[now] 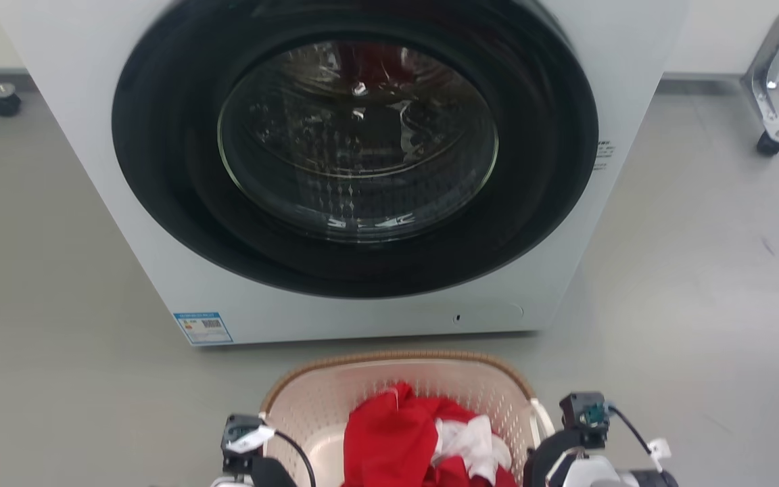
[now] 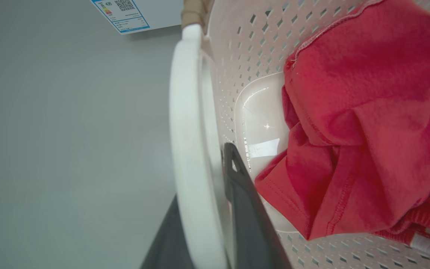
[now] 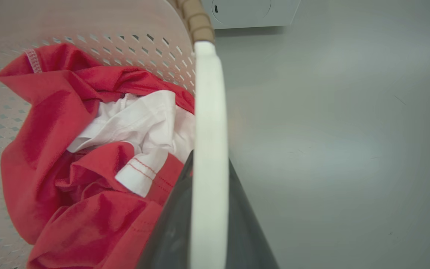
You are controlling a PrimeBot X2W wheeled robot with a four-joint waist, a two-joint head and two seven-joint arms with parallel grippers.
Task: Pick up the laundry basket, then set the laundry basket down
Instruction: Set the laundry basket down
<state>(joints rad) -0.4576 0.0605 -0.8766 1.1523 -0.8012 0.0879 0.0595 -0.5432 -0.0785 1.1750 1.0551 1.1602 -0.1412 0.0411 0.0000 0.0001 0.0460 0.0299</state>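
The left jaws pinch the left handle, the right jaws the right handle, of the laundry basket, which is just before the washing machine. Grasp appears complete; contact with the floor cannot be told. The next move requires both arms travelling together, level.

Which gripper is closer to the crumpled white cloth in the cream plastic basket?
Right. The right gripper grips the handle beside the white cloth; the left gripper is across the basket.
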